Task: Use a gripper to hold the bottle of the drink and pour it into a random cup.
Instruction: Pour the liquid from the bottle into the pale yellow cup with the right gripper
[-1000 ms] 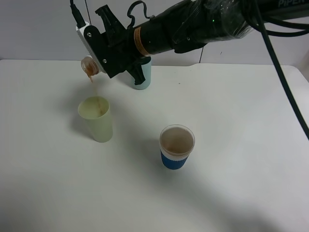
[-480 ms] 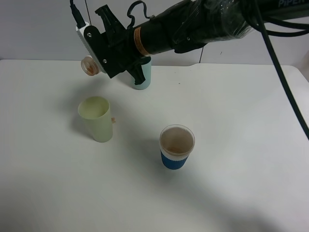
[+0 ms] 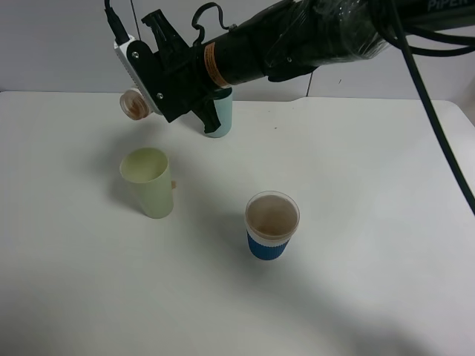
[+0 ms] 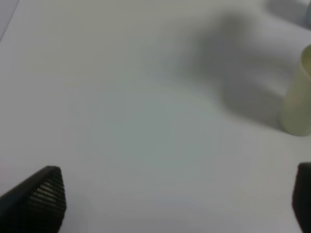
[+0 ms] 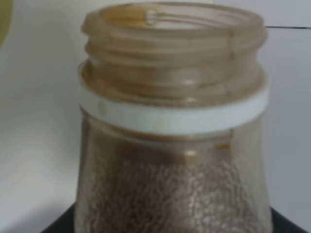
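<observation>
Behind the cup (image 3: 148, 185), the right claw (image 3: 152, 99) grips the bottle (image 3: 134, 104), partly hiding a teal tumbler (image 3: 224, 116).

Reads as translucent plastic on the bottle (image 5: 170, 160): pebbled below the neck, glossy along the threads, with a smooth white ring between. Looks smooth, matt and opaque on the plastic yellow-green cup (image 3: 148, 189). Shows clear plastic above a dull blue band on the sleeved cup (image 3: 267, 245). Appears matt white and even across the worktop (image 3: 371, 282). Shows fine ribbing in dull black on the pads (image 4: 46, 196) of the left claw (image 4: 175, 204). Gleams faintly on the black wrapping of the right arm (image 3: 334, 33).
</observation>
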Robot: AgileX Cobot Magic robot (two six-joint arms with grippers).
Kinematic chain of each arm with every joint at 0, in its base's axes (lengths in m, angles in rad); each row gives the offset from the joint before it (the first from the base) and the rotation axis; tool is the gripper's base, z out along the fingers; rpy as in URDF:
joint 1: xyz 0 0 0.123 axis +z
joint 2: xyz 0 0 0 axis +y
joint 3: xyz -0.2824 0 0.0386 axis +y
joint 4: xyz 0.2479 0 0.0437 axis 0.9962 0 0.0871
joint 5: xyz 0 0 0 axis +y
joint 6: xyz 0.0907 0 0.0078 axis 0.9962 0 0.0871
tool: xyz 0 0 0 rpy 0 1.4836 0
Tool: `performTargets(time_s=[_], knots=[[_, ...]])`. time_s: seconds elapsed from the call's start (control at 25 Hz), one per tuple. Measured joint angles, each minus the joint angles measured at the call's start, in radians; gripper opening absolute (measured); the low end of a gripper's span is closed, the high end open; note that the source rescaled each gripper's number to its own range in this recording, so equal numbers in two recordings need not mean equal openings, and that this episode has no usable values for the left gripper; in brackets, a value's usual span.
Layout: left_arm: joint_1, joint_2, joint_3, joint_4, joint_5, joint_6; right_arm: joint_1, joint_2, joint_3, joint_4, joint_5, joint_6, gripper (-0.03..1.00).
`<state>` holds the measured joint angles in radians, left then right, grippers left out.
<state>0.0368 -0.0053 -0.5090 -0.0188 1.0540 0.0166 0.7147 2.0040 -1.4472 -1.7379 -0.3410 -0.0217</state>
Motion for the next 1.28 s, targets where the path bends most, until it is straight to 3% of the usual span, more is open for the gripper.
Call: performTargets(time_s=[1.28], knots=[[0.000,0.000,0.000,0.000,0.000,0.000,0.002,0.000,0.000,-0.001,-0.008,-0.111,0.03]])
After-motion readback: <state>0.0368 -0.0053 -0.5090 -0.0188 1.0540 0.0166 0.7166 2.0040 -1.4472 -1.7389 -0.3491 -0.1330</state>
